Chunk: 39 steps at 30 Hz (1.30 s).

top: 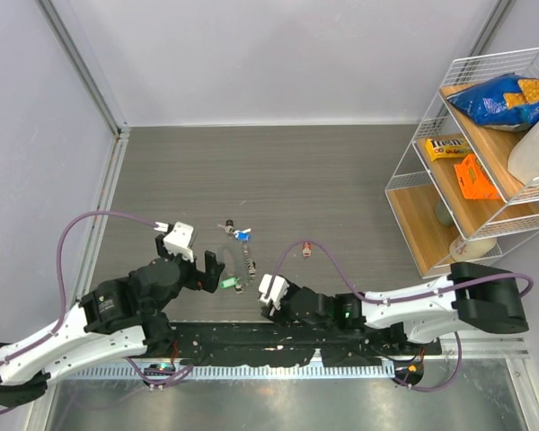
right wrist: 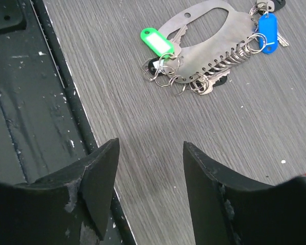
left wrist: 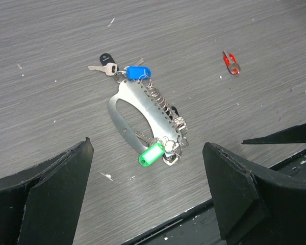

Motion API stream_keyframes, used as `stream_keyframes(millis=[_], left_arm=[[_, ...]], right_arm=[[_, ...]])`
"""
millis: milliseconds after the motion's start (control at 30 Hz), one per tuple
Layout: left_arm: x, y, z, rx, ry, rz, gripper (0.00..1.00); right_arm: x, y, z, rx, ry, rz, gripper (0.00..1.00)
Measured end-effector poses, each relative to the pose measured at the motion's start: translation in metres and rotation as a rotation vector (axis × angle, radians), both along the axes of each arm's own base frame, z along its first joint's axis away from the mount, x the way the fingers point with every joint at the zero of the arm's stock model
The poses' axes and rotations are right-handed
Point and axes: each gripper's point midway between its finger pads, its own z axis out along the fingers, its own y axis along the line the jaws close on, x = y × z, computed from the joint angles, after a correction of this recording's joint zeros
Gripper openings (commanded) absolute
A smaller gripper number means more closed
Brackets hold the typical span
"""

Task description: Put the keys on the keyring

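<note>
Keyring [left wrist: 149, 108]: flat brushed-metal plate with a rounded outline and a long oval cutout as a handle. One edge is punched with a row of small holes. Thin wire split rings [left wrist: 166, 107] hang through those holes, bunched and overlapping. It lies flat on the tabletop [left wrist: 41, 112], which is matte grey wood-grain laminate with white flecks.

Keys: blue tag [left wrist: 138, 73], glossy plastic, on a ring at the plate's far end. Black-headed key [left wrist: 106, 60] with a silver blade just beside it. Green tag [left wrist: 151, 154], plastic with a pale insert, at the near end. A few plain metal keys are tucked under the plate there. Red key [left wrist: 231, 62] lies alone, well apart from the plate, toward my right arm's side.

Left end effector [left wrist: 148, 145]: jaws wide apart, holding nothing. The plate sits just ahead, roughly centred between the black fingers, green end nearest.

Right end effector [right wrist: 150, 152]: jaws apart, bare tabletop between them, gripping nothing. In its wrist view the keyring is ahead and slightly right, green end closest, not touching. Black base rail [right wrist: 30, 102] runs along its left.
</note>
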Motion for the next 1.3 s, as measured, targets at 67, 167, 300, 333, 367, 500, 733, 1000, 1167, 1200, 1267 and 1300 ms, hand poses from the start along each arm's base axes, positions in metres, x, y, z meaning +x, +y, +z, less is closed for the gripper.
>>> stream_keyframes(millis=[67, 167, 300, 333, 367, 500, 733, 1000, 1167, 1200, 1267, 1300], left_arm=[[-0.001, 0.0, -0.004, 0.004, 0.005, -0.001, 0.96], [-0.001, 0.001, -0.007, 0.008, 0.008, -0.003, 0.97], [-0.002, 0.002, -0.007, 0.0, 0.003, -0.003, 0.97], [-0.002, 0.003, -0.007, -0.005, -0.001, -0.004, 0.97], [-0.002, 0.003, -0.006, -0.007, -0.003, -0.004, 0.97], [-0.003, 0.005, -0.007, -0.013, -0.017, -0.009, 0.98], [-0.002, 0.004, -0.012, -0.002, -0.031, -0.023, 0.98], [0.0, -0.001, -0.009, 0.002, -0.048, -0.044, 0.99], [0.001, -0.004, -0.01, -0.001, -0.055, -0.05, 0.99], [0.001, -0.004, -0.011, 0.003, -0.056, -0.051, 0.99], [0.001, -0.004, -0.012, 0.012, -0.057, -0.054, 1.0], [0.001, -0.004, -0.013, 0.016, -0.058, -0.055, 0.99]], right_arm=[[0.0, 0.002, -0.01, 0.002, -0.038, 0.021, 0.47], [0.003, 0.006, -0.025, -0.03, -0.079, 0.044, 0.41], [0.006, 0.016, -0.043, -0.08, -0.113, 0.069, 0.43], [0.007, 0.019, -0.047, -0.091, -0.119, 0.073, 0.43], [0.007, 0.02, -0.049, -0.095, -0.123, 0.076, 0.43], [0.011, 0.027, -0.046, -0.071, -0.166, 0.085, 0.44], [0.019, 0.038, -0.042, -0.023, -0.248, 0.079, 0.43], [0.025, 0.032, -0.058, -0.021, -0.334, 0.091, 0.42], [0.029, 0.036, -0.057, -0.004, -0.375, 0.089, 0.42], [0.029, 0.037, -0.056, 0.0, -0.379, 0.087, 0.42], [0.03, 0.038, -0.056, 0.005, -0.388, 0.084, 0.42], [0.03, 0.038, -0.057, 0.005, -0.391, 0.083, 0.41]])
